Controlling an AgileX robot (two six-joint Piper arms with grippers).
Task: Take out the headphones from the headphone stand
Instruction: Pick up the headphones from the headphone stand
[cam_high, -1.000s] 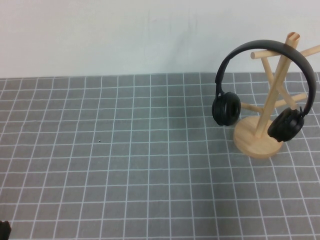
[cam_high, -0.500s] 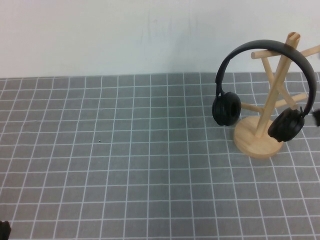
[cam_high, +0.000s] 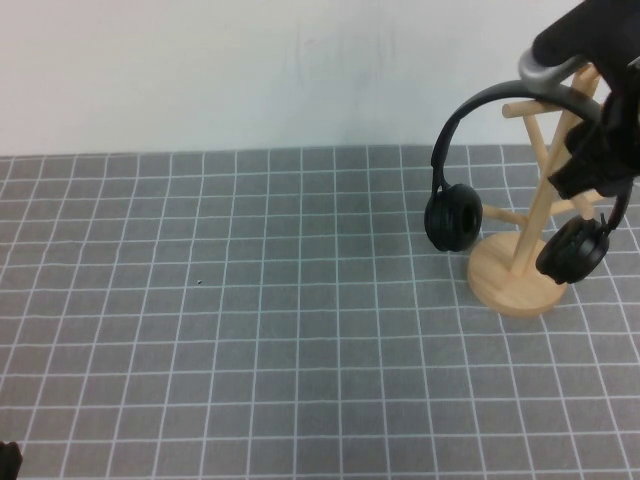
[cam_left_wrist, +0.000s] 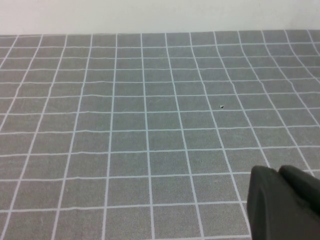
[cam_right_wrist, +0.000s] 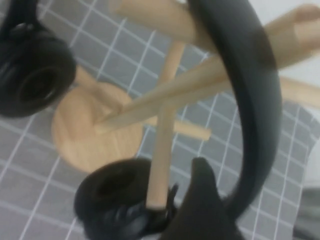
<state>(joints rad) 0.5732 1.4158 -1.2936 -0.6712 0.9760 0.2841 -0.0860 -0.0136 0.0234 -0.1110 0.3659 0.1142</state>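
Observation:
The black headphones hang by their headband on the light wooden stand at the back right of the mat. My right gripper has come in over the stand and sits at the headband's right side, above the right ear cup. In the right wrist view the headband runs right beside one dark finger, and the right gripper looks open around it. The stand's base shows there too. My left gripper is parked at the near left corner, fingers together.
The grey gridded mat covers the table. A white wall stands right behind the stand. The stand's pegs stick out around the headband.
My right arm has come into view from the right and moved over the stand to the headband. The headphones and stand have not moved. The left gripper is still.

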